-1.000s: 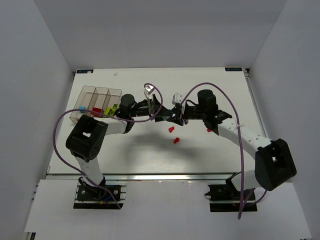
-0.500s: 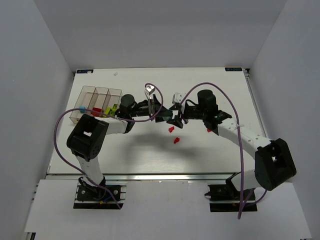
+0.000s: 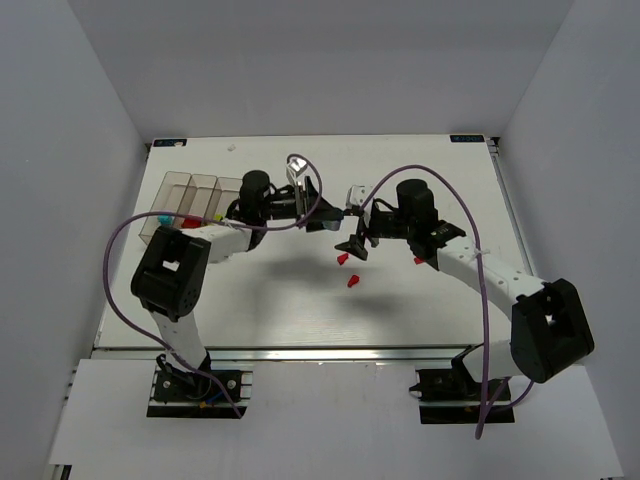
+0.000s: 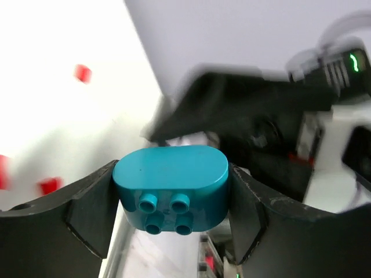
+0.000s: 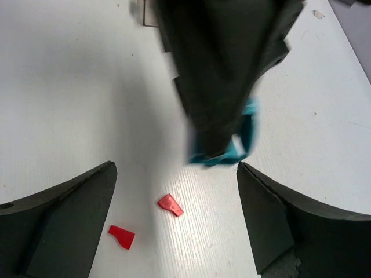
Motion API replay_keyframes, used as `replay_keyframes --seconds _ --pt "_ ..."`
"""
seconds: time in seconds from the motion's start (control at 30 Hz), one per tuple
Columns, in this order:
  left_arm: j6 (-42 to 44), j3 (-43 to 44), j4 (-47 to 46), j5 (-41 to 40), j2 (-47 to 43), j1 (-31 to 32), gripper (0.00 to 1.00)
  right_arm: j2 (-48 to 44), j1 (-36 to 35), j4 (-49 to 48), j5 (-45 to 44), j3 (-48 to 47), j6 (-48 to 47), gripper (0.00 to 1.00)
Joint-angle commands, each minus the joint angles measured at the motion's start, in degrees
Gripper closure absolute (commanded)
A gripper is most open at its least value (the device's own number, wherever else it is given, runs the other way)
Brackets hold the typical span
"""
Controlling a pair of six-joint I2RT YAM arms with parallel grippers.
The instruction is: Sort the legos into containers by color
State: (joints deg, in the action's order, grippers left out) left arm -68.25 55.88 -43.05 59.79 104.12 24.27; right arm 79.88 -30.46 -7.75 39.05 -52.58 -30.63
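I'm pinching the cyan-blue brick (image 4: 168,168) in my left claw (image 4: 172,176), mid-frame above the worktop (image 3: 420,300), long axis running finger to finger, studs facing the wrist camera; my right claw (image 5: 175,168) is gaping wide.

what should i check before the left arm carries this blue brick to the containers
1. blue brick clamped between the left pincer fingers: ok
2. right pincer open and apart from the brick: ok
3. containers visible in the top view: ok
4. which container takes blue: cannot tell
5. every lego binned: not ok, red bits lie loose
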Motion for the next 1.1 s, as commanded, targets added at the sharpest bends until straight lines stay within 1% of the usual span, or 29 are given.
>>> replay_keyframes --seconds 0.0,0.03,0.07,0.1,0.13,0.17,0.2,0.23,0.27,0.33,0.37,0.4,0.43,0.47,0.5,0.53,0.57,0.63,0.7,0.83,0.97,1.0,1.07 --pt "18.98 11.07 30.86 -6.68 -3.92 -3.17 0.96 -3.58 0.93 1.77 -1.16 -0.33 -2.06 0.11" --pt "26.95 14.05 37.01 -12.36 -3.66 -3.7 0.96 -4.28 1.19 1.68 -1.6 0.01 -2.15 0.11" --pt "29.81 20.09 42.38 -16.07 -3.48 -4.84 0.96 -4.64 1.71 1.51 -1.78 0.11 -2.15 0.11" --pt "31.75 21.97 50.26 -18.46 -3.05 -5.63 0.97 -4.9 2.5 1.33 -2.56 0.54 -2.24 0.11" --pt "33.69 23.65 52.86 -22.48 -2.69 -6.6 0.98 -5.43 2.77 1.16 -2.83 0.63 -2.33 0.11" --pt "34.75 26.71 55.5 -24.7 -2.6 -8.35 0.98 -5.61 3.47 0.98 -2.75 0.72 -2.07 0.11" --pt "35.72 28.04 59.62 -26.9 -2.51 -9.23 0.99 -5.78 4.17 0.81 -3.27 0.81 -1.89 0.11" --pt "37.99 29.1 61.83 -32.05 -2.69 -10.03 1.0 -5.87 4.87 0.37 -3.45 0.72 -1.02 0.11" --pt "38.88 30.07 65.51 -34.19 -2.78 -11.6 1.0 -5.87 5.23 0.28 -3.63 0.55 -0.49 0.11" --pt "41.77 31.92 69.04 -38.58 -3.22 -13.28 1.0 -5.78 6.2 0.19 -4.42 -0.07 0.92 0.11" --pt "42.84 32.45 70.72 -43.48 -3.3 -14.07 1.0 -5.61 6.37 0.1 -4.51 -0.24 1.36 0.11" --pt "43.8 33.32 74.39 -46.49 -3.57 -15.73 1.0 -5.61 6.64 0.19 -4.59 -0.33 1.71 0.11" --pt "45.55 33.59 75.64 -49.48 -4.0 -16.62 1.0 -5.61 7.16 0.02 -4.59 -0.33 2.33 0.11" --pt "46.7 33.68 76.52 -55.25 -5.23 -17.32 1.0 -5.61 7.25 0.01 -4.59 -0.42 2.59 0.11" --pt "47.67 33.68 78.1 -58.18 -5.93 -18.98 1.0 -5.52 7.69 0.01 -4.59 -0.51 2.77 0.11" --pt "50.21 33.77 78.64 -61.43 -6.64 -19.78 1.0 -5.09 7.87 0.1 -4.77 -0.6 2.86 0.11" --pt "51.36 33.95 79.95 -67.29 -7.6 -20.4 1.0 -4.99 8.13 0.19 -4.86 -0.68 3.29 0.11" --pt "53.03 32.47 79.88 -72.6 -8.75 -22.15 1.0 -4.64 8.22 0.28 -4.25 -0.77 3.39 0.11" --pt "52.87 31.05 79.17 -79.0 -9.72 -23.39 1.0 -4.38 8.22 0.45 -3.72 -0.95 3.65 0.11" --pt "50.24 30.87 79.87 -83.08 -7.79 -28.21 0.99 -4.64 8.48 0.45 -2.93 -0.86 4.09 0.11" --pt "44.44 31.05 79.35 -82.38 -6.82 -32.17 1.0 -4.9 8.57 0.37 -2.05 -0.77 4.35 0.11" --pt "41.04 31.22 79.35 -82.64 -6.65 -32.88 1.0 -5.08 8.66 0.37 -1.96 -0.77 4.53 0.11" --pt "38.2 30.79 78.04 -81.33 -6.12 -35.07 1.0 -5.34 8.66 0.37 -1.78 -0.77 4.44 0.11"
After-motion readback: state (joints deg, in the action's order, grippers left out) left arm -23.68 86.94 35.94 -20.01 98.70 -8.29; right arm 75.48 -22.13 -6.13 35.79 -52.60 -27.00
